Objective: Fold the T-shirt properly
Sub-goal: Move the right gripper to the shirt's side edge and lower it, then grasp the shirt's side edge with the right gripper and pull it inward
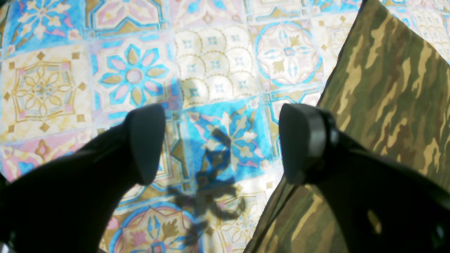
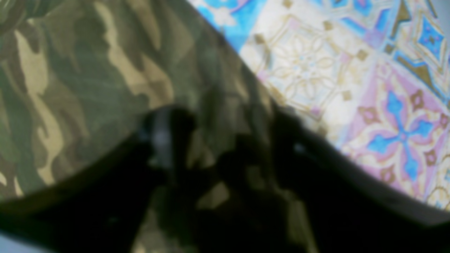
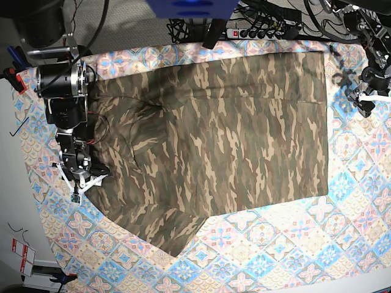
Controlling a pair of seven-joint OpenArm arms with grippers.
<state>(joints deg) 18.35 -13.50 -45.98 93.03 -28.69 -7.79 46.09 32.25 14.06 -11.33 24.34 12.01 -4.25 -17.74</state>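
The T-shirt (image 3: 226, 140) is spread flat over the tile-patterned tablecloth (image 3: 287, 244), covering most of the table's middle in the base view. The right gripper (image 2: 225, 140) is set at the shirt's edge near one sleeve, on the base view's left; in the right wrist view its dark fingers (image 2: 165, 137) are seen on either side of a bunched fold of camouflage cloth, but the blur there prevents it being told whether the cloth is actually pinched. The left gripper (image 1: 221, 144) is held above bare tablecloth just beside the shirt's straight hem, its black pads (image 1: 146, 140) standing wide apart with nothing between them, and its shadow is cast on a blue floral tile below.

The shirt is printed in olive, brown and tan camouflage streaks. Its body is laid mostly smooth, with soft creases gathered toward the sleeve by the right arm, while the lower sleeve is drawn out to a point toward the table's near edge. The fabric appears soft and matte; the cloth beneath shows blue, pink and cream ornamental squares.
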